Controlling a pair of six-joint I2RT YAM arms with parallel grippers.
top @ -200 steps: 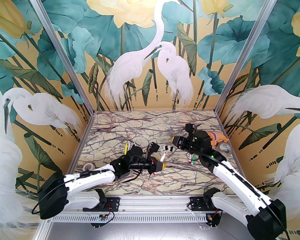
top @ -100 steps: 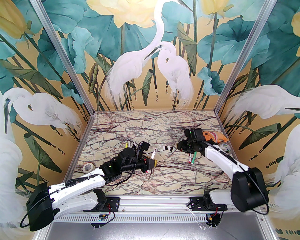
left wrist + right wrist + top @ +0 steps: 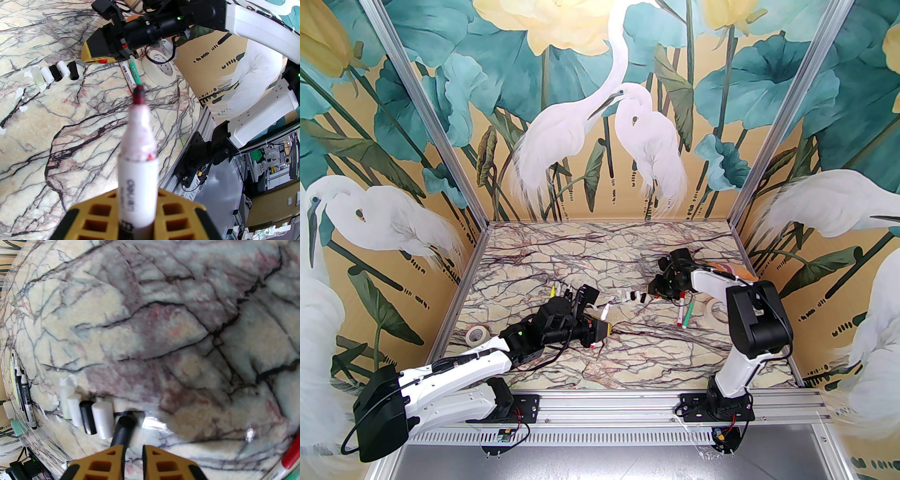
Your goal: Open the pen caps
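The right tool (image 3: pixel 133 447), closed to a slit, sits at the black end of the stubby plastic pen caps (image 3: pixel 88 417) rowed leftward on the marble table (image 3: pixel 187 333); the left tool (image 3: pixel 137 204) clamps a bare red-tipped white marker (image 3: pixel 137 171).

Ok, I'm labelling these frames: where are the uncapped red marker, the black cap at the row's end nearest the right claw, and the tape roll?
uncapped red marker (image 3: pixel 137 173), left wrist view, on its white barrel.
black cap (image 3: pixel 73 70), left wrist view, on its side.
tape roll (image 3: pixel 159 78), left wrist view, on its outer wall.
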